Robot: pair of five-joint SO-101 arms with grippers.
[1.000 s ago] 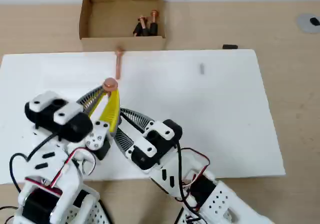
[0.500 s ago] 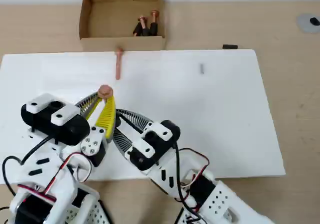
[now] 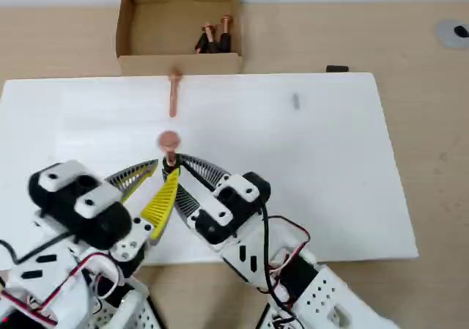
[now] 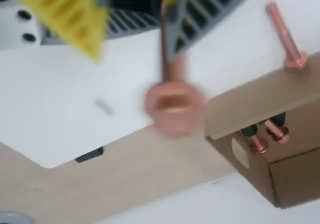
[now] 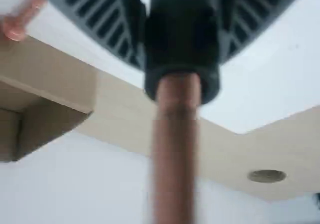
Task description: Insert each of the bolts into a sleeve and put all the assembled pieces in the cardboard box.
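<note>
High view showed the right end effector pinching a black sleeve over the near-left part of the white sheet on the desk, with a copper bolt sticking out of the sleeve toward the far side, much of its shank bare. The left end effector sat just beside it on the left with its fingers spread, the yellow one holding nothing. A loose bolt lay farther away on the sheet, its head touching or almost touching the near wall of the cardboard box, where assembled pieces already rested in the right corner. The worst risk looked to be the bolt sliding back out, since it seemed only partly seated and nothing clamped it; tipping the sleeve during the carry to the box could drop it. The spread left fingers stood close enough to catch the bolt head. A low path could also knock the loose bolt or strike the box wall.
</note>
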